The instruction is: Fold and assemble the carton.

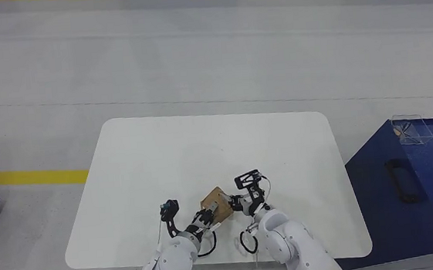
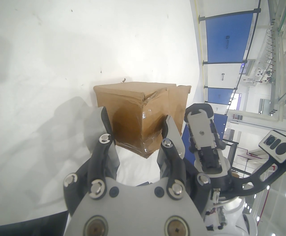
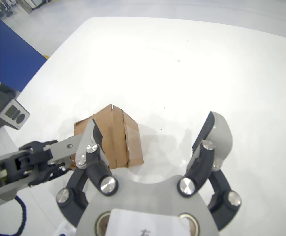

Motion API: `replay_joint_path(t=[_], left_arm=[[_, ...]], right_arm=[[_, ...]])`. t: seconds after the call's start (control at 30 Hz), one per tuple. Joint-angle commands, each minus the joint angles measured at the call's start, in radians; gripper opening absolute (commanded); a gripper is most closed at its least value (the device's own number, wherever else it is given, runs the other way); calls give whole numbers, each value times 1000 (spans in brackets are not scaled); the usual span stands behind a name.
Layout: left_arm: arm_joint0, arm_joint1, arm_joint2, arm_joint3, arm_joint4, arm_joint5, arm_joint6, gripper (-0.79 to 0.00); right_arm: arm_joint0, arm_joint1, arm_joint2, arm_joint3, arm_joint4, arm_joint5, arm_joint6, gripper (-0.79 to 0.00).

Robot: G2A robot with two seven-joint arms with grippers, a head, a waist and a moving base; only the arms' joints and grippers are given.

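Two grippers meet over one brown carton (image 1: 216, 203) that sits on the white table (image 1: 201, 136), close to the edge nearest the robot and about halfway along it. Off the table's left side a yellow line (image 1: 26, 177) runs across the grey floor. On the left, the left gripper (image 2: 135, 114) is closed on the carton's near corner, with a finger (image 2: 107, 125) against the face on each side and the taped, crumpled corner edge between them. The carton is folded into a box shape. Its corner is creased at the top, and one flap (image 2: 179, 98) stands out past a side face. In the right wrist view a rough seam (image 3: 126, 143) runs down the face toward the camera. Just right of the carton, the right gripper (image 3: 152, 117) is spread wide and holds nothing. One finger (image 3: 95, 134) lies in front of the carton's face, close to where the left gripper comes in, and the other is well clear over bare table. Farther right, beyond the table's edge, a blue stand (image 1: 408, 196) carries a small clear box (image 1: 411, 128).
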Motion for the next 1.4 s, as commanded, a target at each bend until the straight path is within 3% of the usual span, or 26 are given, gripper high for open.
replay_joint_path(t=[0.0,0.47,0.5,0.53,0.57,0.67,0.73,0.97,1.03,1.1,1.23,1.37], left_arm=[[0,0,0,0,1,1,2,-391],[20,-1,-3,-23,1,-33,32,-357],[27,1,-5,-34,6,-53,36,-302],[37,3,-9,-48,22,-77,46,-126],[50,6,-13,-62,41,-104,58,-9],[90,19,-26,-110,138,-211,85,0],[120,32,-26,-128,292,-328,136,0],[120,32,-26,-128,292,-328,136,0],[102,41,-16,-112,441,-348,106,0],[96,48,-24,-107,598,-360,203,0],[79,79,-19,-80,980,-560,260,0],[77,103,-42,-27,1243,-623,321,0]], right_arm=[[12,-4,-9,17,-12,43,16,0],[44,-12,4,49,65,88,14,0],[40,-11,11,43,74,86,8,0],[37,-10,21,36,82,81,5,0],[33,-8,31,30,86,81,2,0],[27,-5,57,20,103,87,8,0],[34,-5,71,27,125,100,33,0],[47,-7,85,40,176,121,57,0],[63,-6,73,62,161,93,81,0],[88,-8,58,88,139,90,83,0],[145,-15,11,153,117,62,103,0],[203,-26,-30,217,127,41,111,0]])
